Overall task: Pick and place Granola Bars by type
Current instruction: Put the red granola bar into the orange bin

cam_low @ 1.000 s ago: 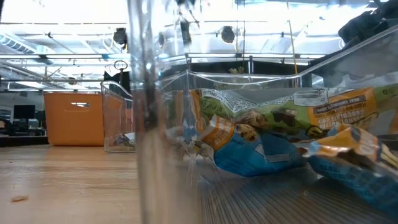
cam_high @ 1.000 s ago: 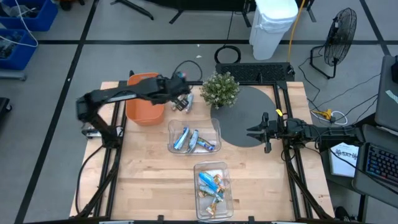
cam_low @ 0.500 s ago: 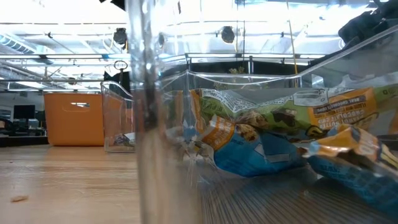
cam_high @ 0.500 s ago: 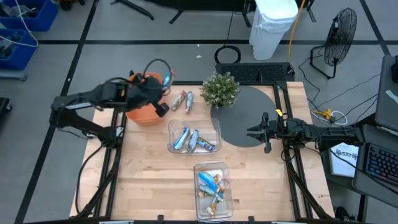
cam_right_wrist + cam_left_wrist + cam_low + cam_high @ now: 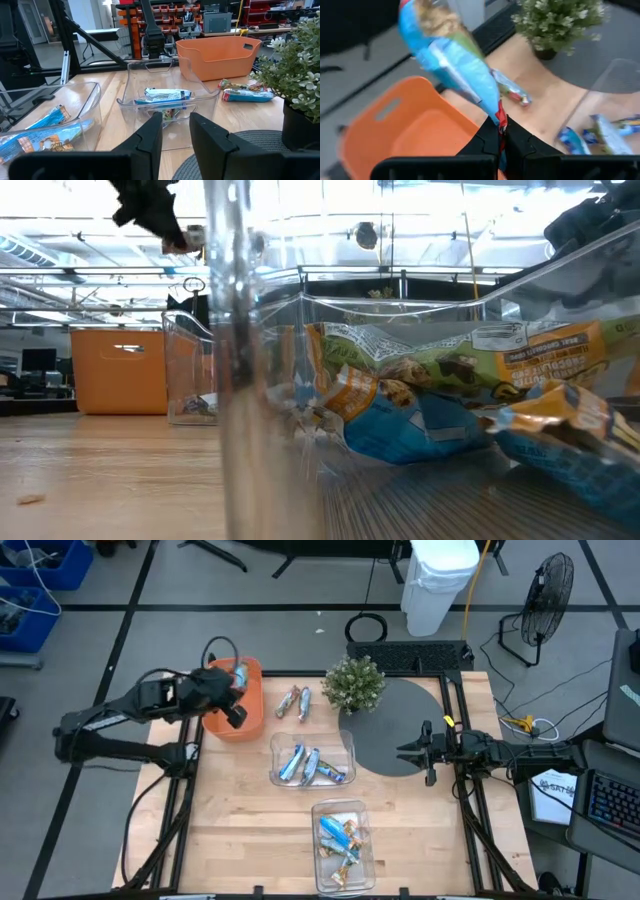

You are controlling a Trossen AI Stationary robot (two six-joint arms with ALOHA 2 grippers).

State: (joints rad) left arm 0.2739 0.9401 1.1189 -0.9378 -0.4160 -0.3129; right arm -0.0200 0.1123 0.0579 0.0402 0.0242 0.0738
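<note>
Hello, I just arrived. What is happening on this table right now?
The robot is sorting granola bars by type. The left gripper is shut on a blue-wrapped bar and holds it over the orange bin. Two bars lie loose on the table beside the plant. Two clear bins already hold bars. The right gripper waits, open, over the dark round mat.

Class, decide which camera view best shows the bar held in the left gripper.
The left wrist view: the blue bar fills it, pinched in the left gripper. The high view shows it small above the orange bin; the other views don't clearly show it.
</note>
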